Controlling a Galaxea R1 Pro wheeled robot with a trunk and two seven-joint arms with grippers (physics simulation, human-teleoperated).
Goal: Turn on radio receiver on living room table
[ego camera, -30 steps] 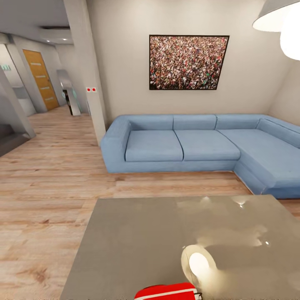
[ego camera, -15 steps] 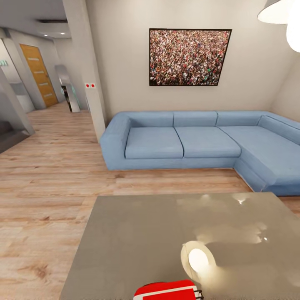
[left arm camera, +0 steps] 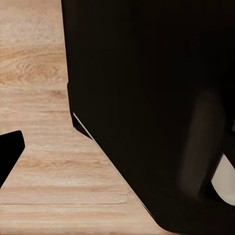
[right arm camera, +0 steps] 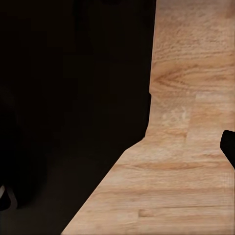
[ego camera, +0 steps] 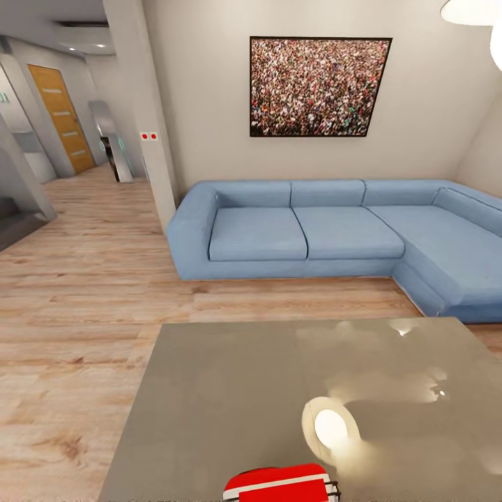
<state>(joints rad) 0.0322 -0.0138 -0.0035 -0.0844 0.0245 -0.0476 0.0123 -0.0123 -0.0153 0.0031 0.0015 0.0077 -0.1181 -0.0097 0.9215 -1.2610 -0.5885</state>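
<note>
The red radio receiver point(ego camera: 279, 483), with a white stripe, sits at the near edge of the glossy grey table point(ego camera: 230, 390); its top alone pokes into the bottom of the head view, with a bit of thin handle at its right. Dial and grille are hidden. In the left wrist view one dark fingertip point(left arm camera: 10, 152) hangs over the wood floor beside a large black body point(left arm camera: 152, 107). The right wrist view has a dark fingertip point(right arm camera: 229, 146) at its edge, again over floor planks. Whether either gripper is open or shut cannot be made out.
A blue sectional sofa point(ego camera: 307, 237) stands beyond the table under a framed crowd picture point(ego camera: 317, 87). A wall pillar point(ego camera: 143, 104) and a hallway with an orange door point(ego camera: 61, 118) lie to the left. A lamp reflection point(ego camera: 331, 429) glares on the tabletop.
The whole head view has shifted slightly as the camera moved; the sofa and picture sit a little higher, and a bit more of the radio's top shows.
</note>
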